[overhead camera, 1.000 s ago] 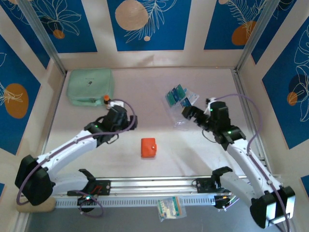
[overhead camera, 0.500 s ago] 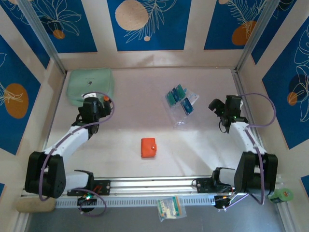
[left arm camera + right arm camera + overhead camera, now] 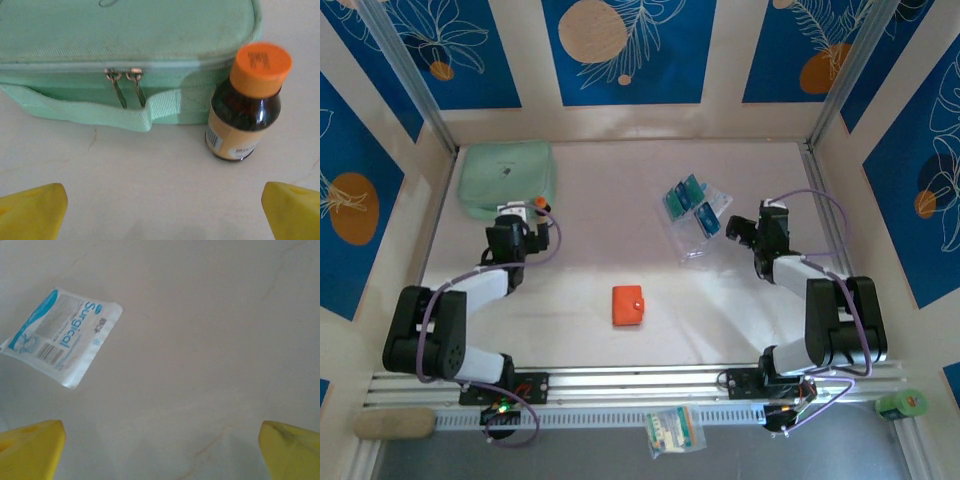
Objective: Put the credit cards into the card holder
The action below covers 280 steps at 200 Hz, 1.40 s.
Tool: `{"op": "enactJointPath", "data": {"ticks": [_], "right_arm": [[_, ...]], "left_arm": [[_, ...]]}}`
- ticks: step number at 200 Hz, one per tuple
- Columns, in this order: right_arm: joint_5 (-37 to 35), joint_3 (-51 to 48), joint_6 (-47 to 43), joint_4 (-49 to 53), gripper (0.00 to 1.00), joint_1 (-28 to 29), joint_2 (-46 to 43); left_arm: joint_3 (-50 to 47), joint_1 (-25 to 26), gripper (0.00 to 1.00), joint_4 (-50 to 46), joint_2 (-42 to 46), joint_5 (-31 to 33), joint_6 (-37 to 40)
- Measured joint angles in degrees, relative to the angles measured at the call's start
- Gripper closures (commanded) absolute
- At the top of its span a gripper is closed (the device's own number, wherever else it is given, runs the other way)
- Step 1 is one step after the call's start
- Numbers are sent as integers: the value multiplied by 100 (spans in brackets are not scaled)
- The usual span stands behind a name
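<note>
Left hand (image 3: 165, 212) released, facing bottle (image 3: 247, 102) beside mint pouch (image 3: 125, 30) | right hand (image 3: 160, 452) released, near sachet (image 3: 62, 337) | card holder (image 3: 628, 305) well apart

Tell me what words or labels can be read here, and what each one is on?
"Surgical", on the white-and-blue sachet; its smaller print is too small to read.
On the brown bottle, the label: blurred, unreadable.
On its orange cap: raised print, too blurred.
On the packet at the near table edge: too small to read.
</note>
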State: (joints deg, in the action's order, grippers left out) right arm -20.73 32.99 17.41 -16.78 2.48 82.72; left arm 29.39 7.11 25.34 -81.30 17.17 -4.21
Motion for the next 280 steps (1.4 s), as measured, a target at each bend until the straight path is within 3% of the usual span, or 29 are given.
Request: {"op": "enactJointPath", "data": {"ticks": [44, 104, 140, 280], "right_arm": [[17, 68, -437, -365, 1, 72, 195], [365, -658, -638, -1733, 1, -212, 199], [748, -949, -761, -2623, 1, -212, 352], [916, -1023, -911, -2911, 1, -140, 461]], "left_arm": [[-262, -111, 1, 1008, -374, -219, 332], [-691, -162, 1, 2253, -721, -997, 629], [-774, -164, 1, 2461, -802, -1185, 671], [-774, -240, 0, 2614, -804, -1296, 673]]}}
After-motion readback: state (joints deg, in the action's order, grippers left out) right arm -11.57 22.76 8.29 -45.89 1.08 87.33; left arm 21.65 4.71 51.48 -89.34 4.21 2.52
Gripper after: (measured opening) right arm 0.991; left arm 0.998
